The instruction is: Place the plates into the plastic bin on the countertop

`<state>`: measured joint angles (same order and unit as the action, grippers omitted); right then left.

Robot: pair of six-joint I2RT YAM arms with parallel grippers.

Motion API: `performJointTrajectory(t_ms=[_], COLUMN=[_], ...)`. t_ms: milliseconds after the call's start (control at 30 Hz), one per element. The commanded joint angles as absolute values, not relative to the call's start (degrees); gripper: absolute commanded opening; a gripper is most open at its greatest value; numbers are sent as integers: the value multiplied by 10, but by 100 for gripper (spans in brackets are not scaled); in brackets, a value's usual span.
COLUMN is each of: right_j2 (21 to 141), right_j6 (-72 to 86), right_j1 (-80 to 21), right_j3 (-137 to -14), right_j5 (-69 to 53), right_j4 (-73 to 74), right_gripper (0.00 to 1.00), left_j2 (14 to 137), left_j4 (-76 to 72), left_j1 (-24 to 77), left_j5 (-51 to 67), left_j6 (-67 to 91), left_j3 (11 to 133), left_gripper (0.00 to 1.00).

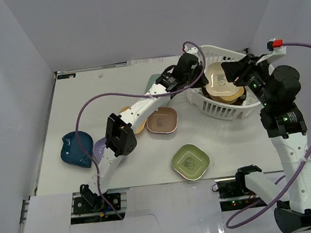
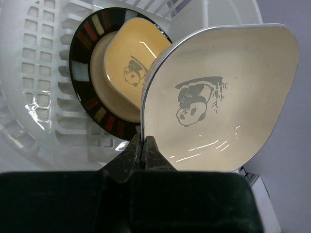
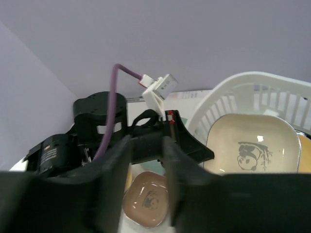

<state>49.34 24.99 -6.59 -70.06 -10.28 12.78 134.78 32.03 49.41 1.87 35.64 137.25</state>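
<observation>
The left gripper (image 2: pixel 144 145) fills the bottom of its wrist view. Its jaws are pressed together on the rim of a cream plate (image 2: pixel 218 97), which stands tilted on edge over the bin (image 2: pixel 43 58). Below it, a yellow plate (image 2: pixel 129 68) sits in a black-rimmed plate (image 2: pixel 82 63) on the bin's floor. The right gripper (image 3: pixel 147 145) hangs over the bin's right side, jaws slightly apart and holding nothing, near the left wrist.

The grip looks like the weak point. Only a thin edge is pinched, so the plate could pivot or slip out early. Released on edge, it may strike the yellow plate, bounce, or lean against the wall instead of lying flat. The wrists are close, so either could knock the other. A green plate (image 1: pixel 190 163), a brown plate (image 1: pixel 162 121) and a blue plate (image 1: pixel 75 150) wait on the countertop (image 1: pixel 230 142).
</observation>
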Motion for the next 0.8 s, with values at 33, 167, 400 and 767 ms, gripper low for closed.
performJointTrajectory(t_ms=[33, 167, 400, 767], right_j2=[505, 519, 562, 606], right_j6=[176, 146, 126, 119], right_j1=[-66, -58, -37, -18], right_j3=[-669, -645, -628, -588], right_j5=[22, 87, 106, 77], right_j4=[157, 163, 170, 163], right_gripper=[62, 80, 77, 62], left_j2=[1346, 1296, 1195, 1141], left_j4=[265, 256, 258, 238], left_j1=[514, 516, 516, 516], left_j5=[9, -36, -69, -22], left_j6=[365, 340, 285, 276], left_j3=[1418, 1343, 1249, 1190], left_gripper=[0, 0, 0, 0])
